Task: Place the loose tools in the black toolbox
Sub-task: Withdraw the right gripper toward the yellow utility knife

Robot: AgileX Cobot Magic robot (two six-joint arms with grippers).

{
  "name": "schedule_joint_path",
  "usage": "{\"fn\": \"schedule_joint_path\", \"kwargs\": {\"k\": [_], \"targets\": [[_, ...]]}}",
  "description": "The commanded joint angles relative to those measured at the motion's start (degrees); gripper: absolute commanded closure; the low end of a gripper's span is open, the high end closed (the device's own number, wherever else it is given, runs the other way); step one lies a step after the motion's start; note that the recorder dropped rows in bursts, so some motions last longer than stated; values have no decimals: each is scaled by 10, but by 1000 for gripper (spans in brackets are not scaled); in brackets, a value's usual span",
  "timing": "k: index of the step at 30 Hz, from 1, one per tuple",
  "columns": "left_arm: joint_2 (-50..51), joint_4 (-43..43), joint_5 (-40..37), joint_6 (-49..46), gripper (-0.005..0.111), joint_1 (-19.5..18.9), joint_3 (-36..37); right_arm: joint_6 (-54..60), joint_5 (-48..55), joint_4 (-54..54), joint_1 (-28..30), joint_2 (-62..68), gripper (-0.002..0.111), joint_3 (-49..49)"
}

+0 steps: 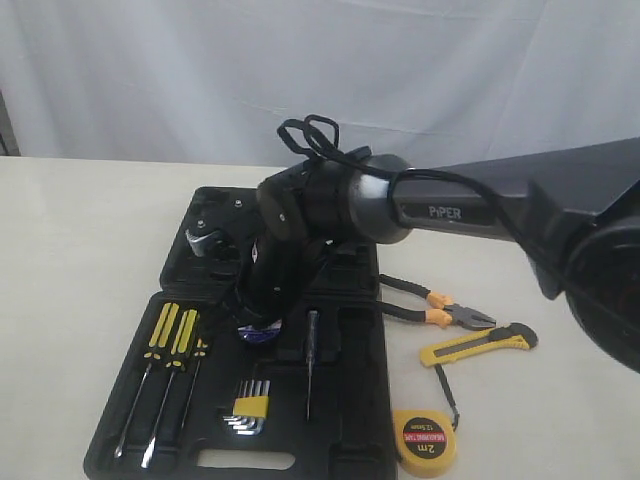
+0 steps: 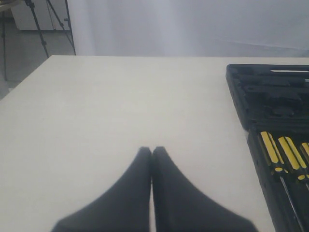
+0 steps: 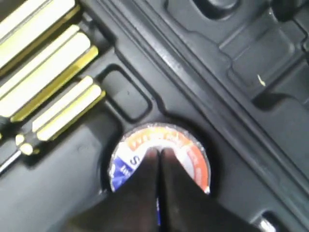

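The right gripper [image 3: 158, 153], jaws together and empty, seems to press the tape roll [image 3: 193, 150] home in the toolbox [image 3: 231, 96] at lower centre; next, lift clear toward the pliers [image 1: 452, 314].

3 yellow-handled screwdrivers [image 1: 160, 332] beside hex keys [image 1: 250, 406].

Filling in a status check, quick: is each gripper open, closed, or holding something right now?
Left gripper: closed, empty, over the table.
Right gripper: closed, gripping nothing, tips at the tape roll lying in the toolbox.
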State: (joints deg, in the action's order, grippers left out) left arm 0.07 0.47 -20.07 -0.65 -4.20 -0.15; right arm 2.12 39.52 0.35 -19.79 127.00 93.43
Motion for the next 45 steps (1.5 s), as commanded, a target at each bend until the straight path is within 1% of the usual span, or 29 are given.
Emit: {"fn": "schedule_joint_path", "kwargs": {"k": [1, 7, 13, 16, 22, 30, 33, 36, 39, 42, 45], "targets": [[-1, -5, 5, 2, 107, 3, 1, 5, 24, -4, 3, -52, 109, -2], [-1, -5, 5, 2, 107, 3, 1, 20, 67, -7, 3, -133, 109, -2], [-1, -5, 5, 2, 107, 3, 1, 20, 133, -27, 4, -193, 109, -2], [-1, -5, 5, 2, 107, 3, 1, 8, 152, -34, 9, -225, 109, -17], [-1, -5, 5, 2, 107, 3, 1, -27, 155, -52, 10, -322, 109, -119], [-1, -5, 5, 2, 107, 3, 1, -118, 218, -69, 10, -480, 109, -274], [-1, -5, 5, 2, 107, 3, 1, -149, 223, -70, 10, -541, 109, -334], [-1, -5, 5, 2, 107, 3, 1, -189, 198, -89, 10, -589, 109, -401], [-1, -5, 5, 2, 107, 3, 1, -247, 151, -106, 10, -620, 109, -480], [-1, -5, 5, 2, 107, 3, 1, -275, 65, -110, 10, -622, 109, -557], [-1, -5, 5, 2, 107, 3, 1, -280, -23, -112, 10, -606, 109, -604]]}}
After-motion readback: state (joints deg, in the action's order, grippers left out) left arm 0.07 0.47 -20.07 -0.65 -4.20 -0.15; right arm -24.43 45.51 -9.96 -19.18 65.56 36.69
